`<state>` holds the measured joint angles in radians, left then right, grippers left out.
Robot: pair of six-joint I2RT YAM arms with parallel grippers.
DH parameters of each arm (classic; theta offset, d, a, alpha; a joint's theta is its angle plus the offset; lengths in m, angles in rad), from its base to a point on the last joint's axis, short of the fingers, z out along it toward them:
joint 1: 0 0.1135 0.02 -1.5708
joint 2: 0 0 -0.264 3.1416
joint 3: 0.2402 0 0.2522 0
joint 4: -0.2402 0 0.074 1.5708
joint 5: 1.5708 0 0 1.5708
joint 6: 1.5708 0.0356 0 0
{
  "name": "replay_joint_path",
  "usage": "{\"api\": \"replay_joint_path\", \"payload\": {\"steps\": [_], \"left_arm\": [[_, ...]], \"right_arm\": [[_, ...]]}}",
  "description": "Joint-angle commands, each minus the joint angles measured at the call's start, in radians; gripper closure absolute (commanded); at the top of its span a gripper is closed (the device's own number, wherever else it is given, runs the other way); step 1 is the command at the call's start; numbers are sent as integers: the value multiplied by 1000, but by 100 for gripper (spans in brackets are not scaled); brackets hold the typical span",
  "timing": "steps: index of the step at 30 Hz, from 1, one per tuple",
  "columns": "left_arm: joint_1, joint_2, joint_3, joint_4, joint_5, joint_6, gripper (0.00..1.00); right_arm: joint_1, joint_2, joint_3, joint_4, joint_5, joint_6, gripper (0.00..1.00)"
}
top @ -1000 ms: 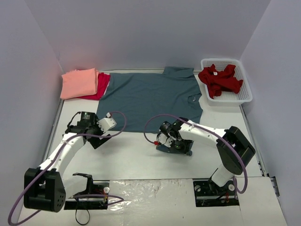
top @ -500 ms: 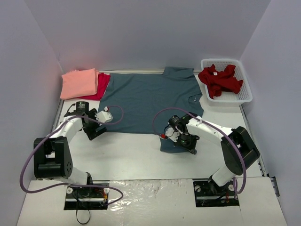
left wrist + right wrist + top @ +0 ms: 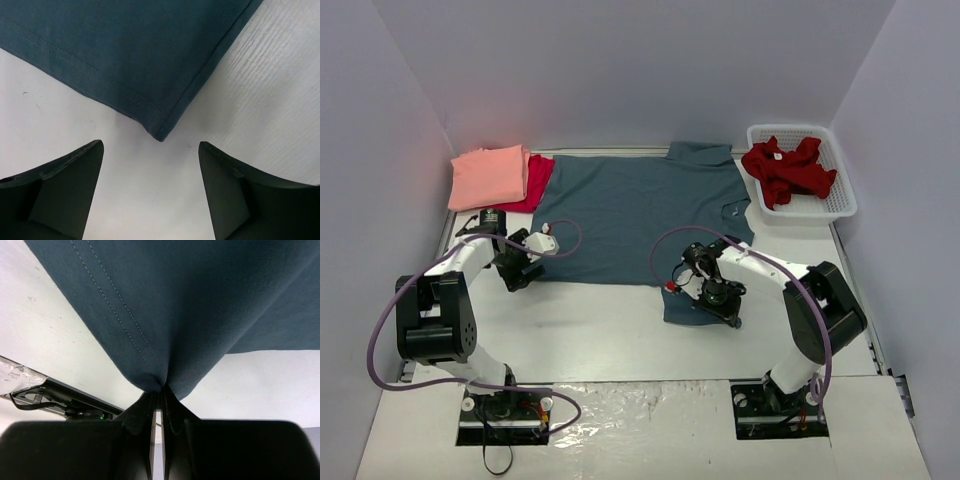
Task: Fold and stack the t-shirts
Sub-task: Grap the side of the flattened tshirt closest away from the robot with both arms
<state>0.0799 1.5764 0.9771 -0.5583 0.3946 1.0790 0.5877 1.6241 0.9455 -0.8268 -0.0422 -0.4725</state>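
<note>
Slate-blue t-shirt [image 3: 640, 205] spread flat, top centre of overhead view. Right gripper [image 3: 157, 394] clamped tight on its sleeve end, lower centre-right, cloth bunched into the closed tips. Left gripper [image 3: 150, 150] spread wide at centre-left, just short of a hem corner, not touching. Salmon-pink t-shirt [image 3: 488, 176] folded upper left, overlapping crimson t-shirt [image 3: 539, 181]. Dark red t-shirt [image 3: 788, 170] crumpled in basket [image 3: 842, 205], upper right.

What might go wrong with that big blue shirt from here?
The right gripper pinches only a small tuck of the slate-blue shirt at its sleeve end, so the cloth may slip out when pulled. The left gripper is open, just short of a hem corner; if only one side lifts, the fold could come out crooked.
</note>
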Motion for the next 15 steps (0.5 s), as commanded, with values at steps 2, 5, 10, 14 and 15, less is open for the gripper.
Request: {"api": "replay_joint_path", "payload": {"steps": [2, 5, 10, 14, 15], "left_arm": [[4, 5, 21, -14, 43, 38, 26], [-2, 27, 26, -17, 41, 39, 30], [-28, 43, 23, -6, 23, 36, 41], [-49, 50, 12, 21, -2, 29, 42], [-54, 50, 12, 23, -5, 25, 42]], "right_arm": [[-17, 11, 19, -78, -1, 0, 100], [-25, 16, 21, -78, -2, 0, 100], [-35, 22, 21, -78, -2, 2, 100], [-42, 20, 21, -77, -4, 2, 100], [-42, 22, 21, -77, -5, 2, 100]]}}
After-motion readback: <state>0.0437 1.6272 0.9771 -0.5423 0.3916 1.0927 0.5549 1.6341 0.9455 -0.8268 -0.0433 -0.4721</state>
